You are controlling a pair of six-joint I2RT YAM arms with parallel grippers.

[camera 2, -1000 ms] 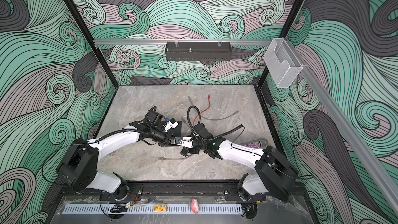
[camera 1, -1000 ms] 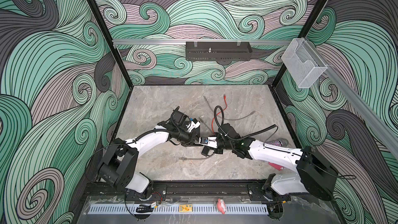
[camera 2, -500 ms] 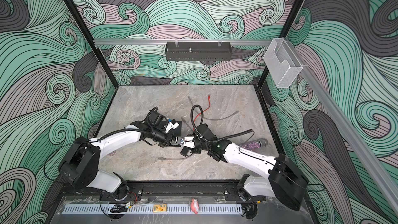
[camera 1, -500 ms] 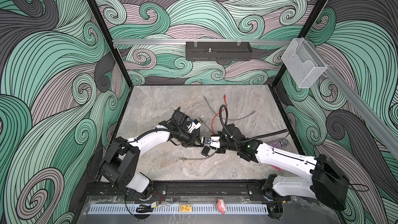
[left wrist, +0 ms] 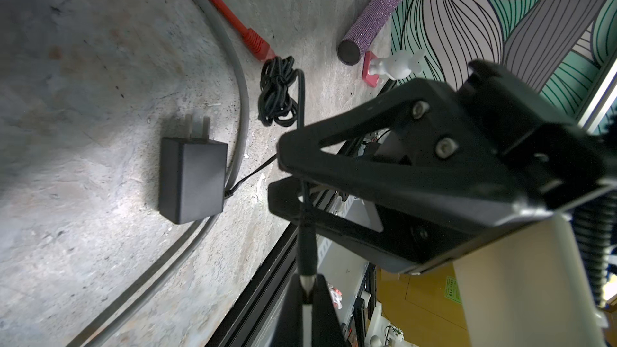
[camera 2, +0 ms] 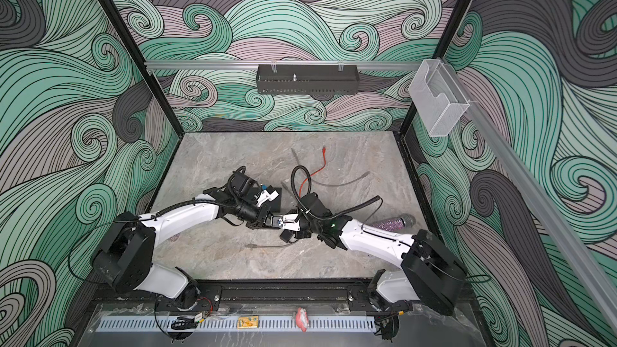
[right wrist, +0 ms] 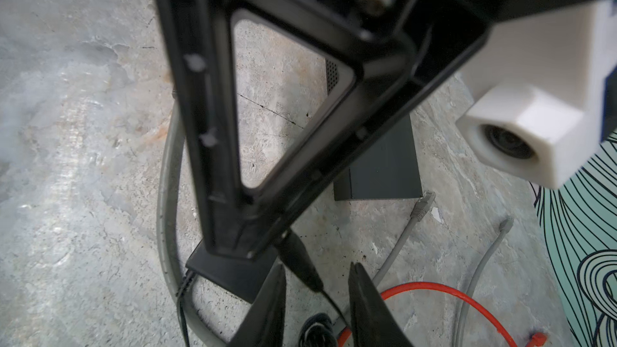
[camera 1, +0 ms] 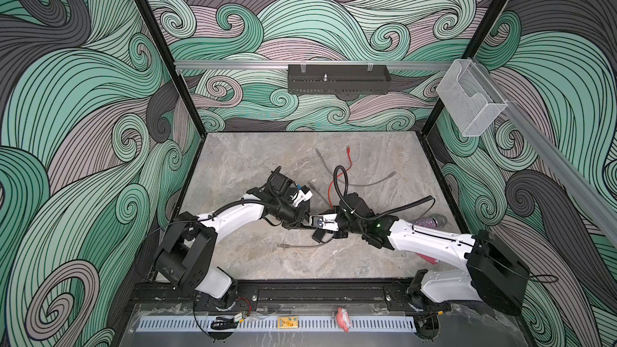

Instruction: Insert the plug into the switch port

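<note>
Green label (left wrist: 452, 291): print, perhaps digits, blurred.

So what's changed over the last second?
Little. The right arm swung its elbow outward and back; the right end effector hovers open around the plug. The left end effector stays shut on the plug. Nothing was grabbed or released; the switch hasn't moved.
</note>
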